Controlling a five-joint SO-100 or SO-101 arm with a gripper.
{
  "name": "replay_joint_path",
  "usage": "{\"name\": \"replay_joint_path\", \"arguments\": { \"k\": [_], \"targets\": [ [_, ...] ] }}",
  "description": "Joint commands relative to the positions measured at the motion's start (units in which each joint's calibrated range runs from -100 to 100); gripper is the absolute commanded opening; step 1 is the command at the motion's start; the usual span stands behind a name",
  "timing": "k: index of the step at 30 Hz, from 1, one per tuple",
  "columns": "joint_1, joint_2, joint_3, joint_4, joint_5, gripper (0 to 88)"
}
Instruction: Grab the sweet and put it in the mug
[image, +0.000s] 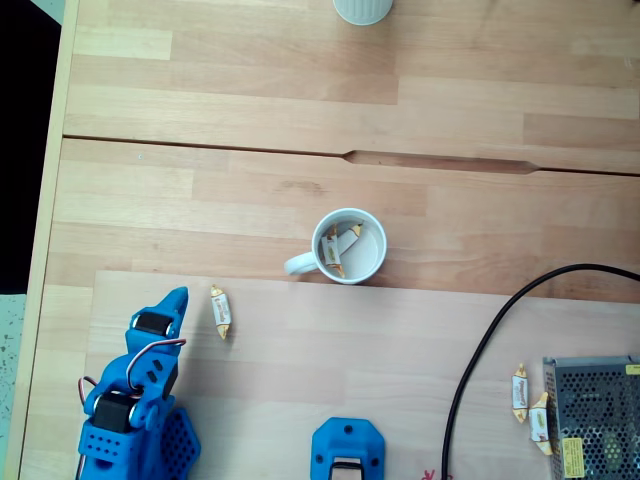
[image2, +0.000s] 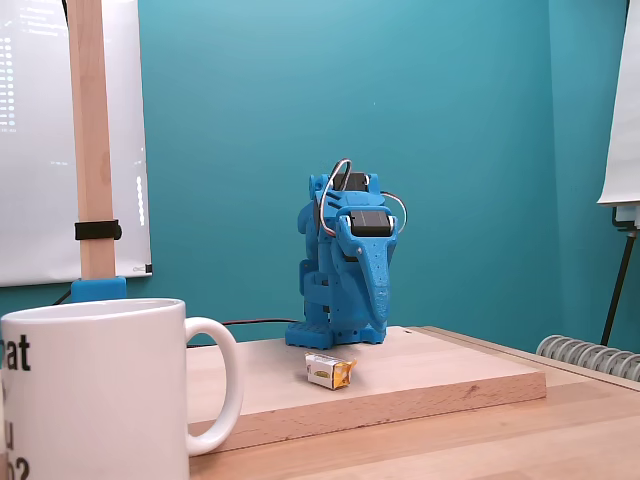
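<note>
1. A pale wooden desk (image: 300, 110) stood before a teal wall, with a raised wooden board (image: 330, 370) laid on it

2. The blue arm (image: 135, 410) sat folded at the board's lower left in the top-down fixed view, its end effector (image: 176, 300) pointing up the picture; whether it was parted or closed could not be told, and it held nothing

3. The sweet (image: 221, 311) lay on the board just beside the end effector, to its right in that view, not touching it; in the low fixed view it (image2: 329, 371) lay in front of the arm

4. The mug (image: 347, 246) stood on the desk beyond the board's edge, up and right of the sweet, with wrapped sweets already inside

5. The sweet was probably light, small and crinkly, its wrapper likely slippery; the firm middle would give a surer hold than the twisted ends

6. Two more sweets (image: 520, 390) lay near a metal box (image: 595, 415) at the right
</note>
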Motion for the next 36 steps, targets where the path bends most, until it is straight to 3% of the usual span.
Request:
{"name": "replay_joint_path", "arguments": {
  "k": [1, 26, 36],
  "targets": [
    [0.5, -0.7, 0.4, -0.3, 0.0, 3.2],
    [0.2, -0.7, -0.3, -0.2, -0.1, 3.1],
    [-0.2, -0.1, -21.4, -0.1, -0.7, 3.0]
  ]
}}
